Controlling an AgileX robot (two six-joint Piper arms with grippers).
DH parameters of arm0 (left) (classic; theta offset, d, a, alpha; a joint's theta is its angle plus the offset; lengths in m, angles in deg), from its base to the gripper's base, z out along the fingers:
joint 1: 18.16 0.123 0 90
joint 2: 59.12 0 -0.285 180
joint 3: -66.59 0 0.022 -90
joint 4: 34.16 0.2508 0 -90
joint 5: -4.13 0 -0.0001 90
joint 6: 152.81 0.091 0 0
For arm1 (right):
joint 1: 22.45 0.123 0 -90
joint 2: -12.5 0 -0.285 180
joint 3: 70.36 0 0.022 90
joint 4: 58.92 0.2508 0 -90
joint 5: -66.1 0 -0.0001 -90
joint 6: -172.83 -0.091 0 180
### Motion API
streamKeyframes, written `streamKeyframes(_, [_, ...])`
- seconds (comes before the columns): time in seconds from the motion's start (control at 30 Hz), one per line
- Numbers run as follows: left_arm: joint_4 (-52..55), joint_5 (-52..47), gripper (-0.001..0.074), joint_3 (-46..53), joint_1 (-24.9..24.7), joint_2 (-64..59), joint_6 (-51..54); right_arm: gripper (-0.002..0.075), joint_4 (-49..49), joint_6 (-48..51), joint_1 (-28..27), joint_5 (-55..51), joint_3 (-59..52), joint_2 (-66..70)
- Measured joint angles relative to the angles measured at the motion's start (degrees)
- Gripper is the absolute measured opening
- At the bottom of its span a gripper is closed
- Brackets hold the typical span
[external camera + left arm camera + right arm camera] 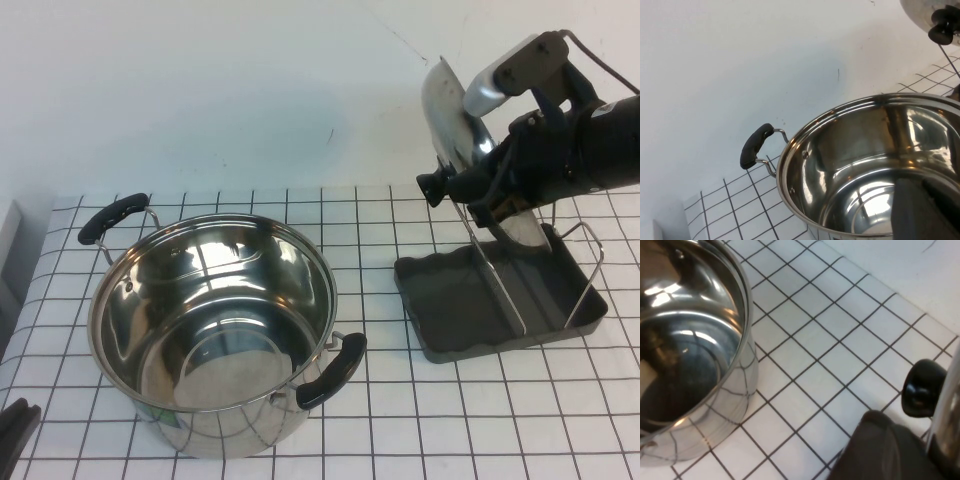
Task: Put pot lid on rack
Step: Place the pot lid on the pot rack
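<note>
— What is under everything?

— A white cloth point(400, 420) with thin black lines. The lines make lots of little squares, like a checkerboard with no colors.

— What is past the cloth?

— A plain white surface point(250, 90). It is smooth and bare, with a small dark mark point(330, 133) and a thin faint line higher up.

— Is it bright?

— Yes. The light is soft and even. A gray shadow lies on the white part, just past the cloth.

— Any windows or chairs?

— I cannot see any.
</note>
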Motion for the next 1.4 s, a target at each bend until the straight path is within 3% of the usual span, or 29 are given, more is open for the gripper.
streamKeyframes(0.4, [-0.4,0.2,-0.0001,0.0,0.0,0.0,-0.1,0.0091,-1.6,-0.6,-1.0,-6.6,-1.6,-3.6])
streamKeyframes(0.77, [-0.5,0.2,-0.0001,0.1,0.0,0.0,-0.2,0.0091,1.2,-0.4,-1.0,3.0,-8.2,-3.4])
streamKeyframes(1.13, [-0.5,0.3,-0.0001,0.1,0.0,0.0,-0.2,0.0095,4.0,-0.4,-1.0,5.3,-8.3,-1.7])
streamKeyframes(1.27, [-0.5,0.3,-0.0001,0.1,0.0,0.0,-0.2,0.0203,4.9,-0.4,-1.0,5.8,-8.3,-1.5])
streamKeyframes(1.4, [-0.5,0.3,-0.0001,0.1,0.0,0.0,-0.2,0.0402,4.9,-0.5,-1.0,5.8,-8.3,-1.3])
